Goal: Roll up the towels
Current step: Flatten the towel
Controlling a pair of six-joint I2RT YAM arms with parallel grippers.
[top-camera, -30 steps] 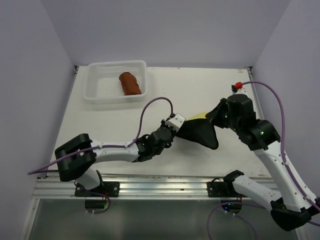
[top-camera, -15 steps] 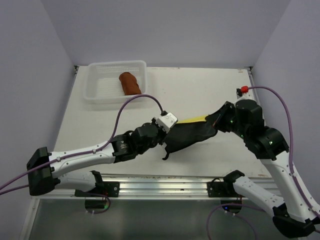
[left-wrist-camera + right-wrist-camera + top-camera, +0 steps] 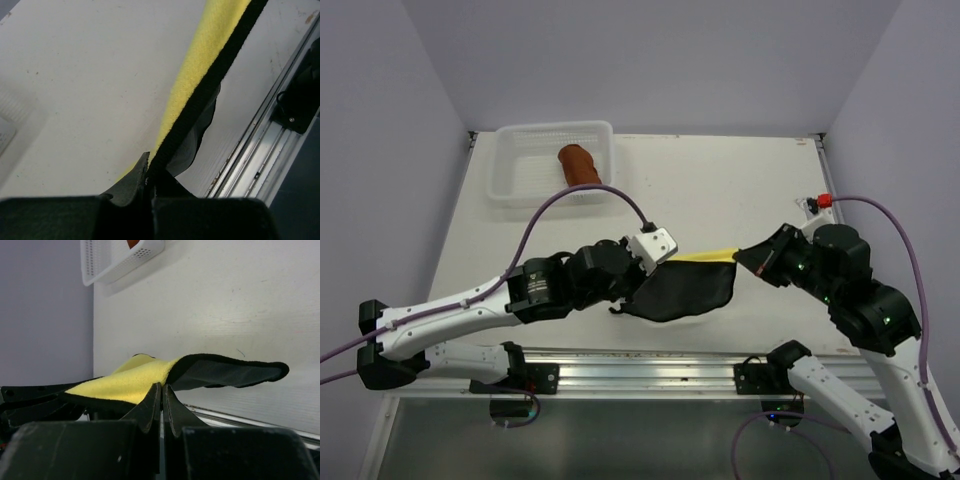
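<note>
White table (image 3: 720,180) below me: my left gripper (image 3: 645,268) and right gripper (image 3: 740,255), each pinched tight on a corner, hold the yellow towel (image 3: 685,290) stretched above its near edge. I judge it best to lay it flat and unwrinkled before rolling. The brown towel (image 3: 580,165) lies rolled in the basket (image 3: 520,185).

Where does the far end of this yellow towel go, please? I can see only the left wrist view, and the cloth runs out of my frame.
Observer: The right gripper holds it, jaws shut on the yellow towel's opposite corner.
Operator: Thank you. And where is the other towel?
Observer: The rust-brown towel lies in the white basket at the table's far left corner and looks rolled.
</note>
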